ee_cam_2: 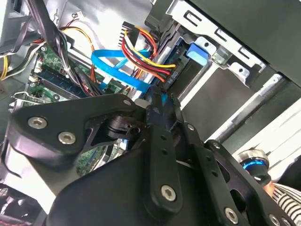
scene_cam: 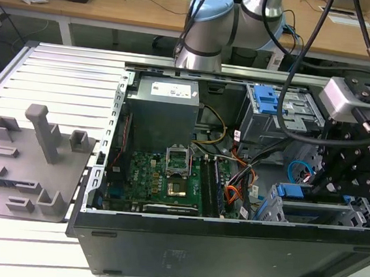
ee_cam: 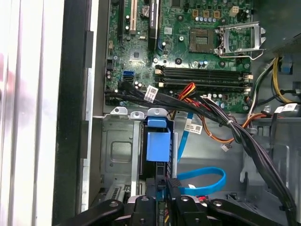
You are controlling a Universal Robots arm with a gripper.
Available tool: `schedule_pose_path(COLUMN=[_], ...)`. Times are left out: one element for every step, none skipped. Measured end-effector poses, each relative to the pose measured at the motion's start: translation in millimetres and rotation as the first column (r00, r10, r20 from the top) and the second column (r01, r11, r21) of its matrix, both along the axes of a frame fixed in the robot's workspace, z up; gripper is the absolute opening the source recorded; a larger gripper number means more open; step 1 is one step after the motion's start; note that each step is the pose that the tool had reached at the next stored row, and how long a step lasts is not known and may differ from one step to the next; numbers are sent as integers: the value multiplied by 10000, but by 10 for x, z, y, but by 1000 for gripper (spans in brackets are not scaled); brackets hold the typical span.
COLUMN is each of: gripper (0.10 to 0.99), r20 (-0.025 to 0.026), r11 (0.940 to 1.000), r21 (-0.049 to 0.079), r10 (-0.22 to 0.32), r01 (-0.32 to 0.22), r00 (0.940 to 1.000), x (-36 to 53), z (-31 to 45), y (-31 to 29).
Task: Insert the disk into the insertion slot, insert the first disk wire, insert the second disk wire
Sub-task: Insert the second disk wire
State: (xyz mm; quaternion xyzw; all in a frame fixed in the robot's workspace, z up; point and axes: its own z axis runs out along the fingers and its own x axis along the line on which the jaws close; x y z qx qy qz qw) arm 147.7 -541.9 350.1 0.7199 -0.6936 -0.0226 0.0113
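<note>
Second wrist view: we see our pincer (ee_cam_2: 162, 101) part open at a blue cable (ee_cam_2: 110, 70) beside the disk (ee_cam_2: 188, 70), seated in the slot (ee_cam_2: 225, 56). Push its plug straight, squarely aligned.

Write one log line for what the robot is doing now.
gripper | at insertion slot | disk in slot | blue cable adjacent

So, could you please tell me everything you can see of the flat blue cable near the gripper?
The flat blue cable is a thin, glossy ribbon-like lead, plastic by its look. In both wrist views it curves in a loose loop inside the open computer case, beside the blue disk carrier seated in the insertion slot. One end runs down to the gripper, whose fingertips sit at a blue connector; whether they grip it I cannot tell. Red, yellow and black power wires lie near it.
</note>
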Motion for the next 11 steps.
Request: schedule_pose_path(gripper=[239, 239, 161, 106, 106, 106, 106, 106, 106, 106, 106], r20=[0, 1, 1, 1, 3, 4, 5, 7, 11, 14, 17], r11=[10000, 10000, 10000, 10000, 10000, 10000, 10000, 10000, 10000, 10000, 10000], r21=[1, 0, 0, 0, -2, 5, 3, 2, 5, 4, 4], r10=[0, 0, 0, 0, -1, -3, -1, 0, -1, -1, -1], r01=[0, 0, 0, 0, 1, 3, 1, 0, 1, 1, 1], r00=[10000, 10000, 10000, 10000, 10000, 10000, 10000, 10000, 10000, 10000, 10000], x=[0, 0, -1, -1, -3, -10, -30, -55, -90, -106, -125], z=[39, 71, 124, 180, 198, 195, 196, 197, 197, 197, 197], y=[5, 8, 11, 14, 14, 14, 14, 14, 13, 14, 14])
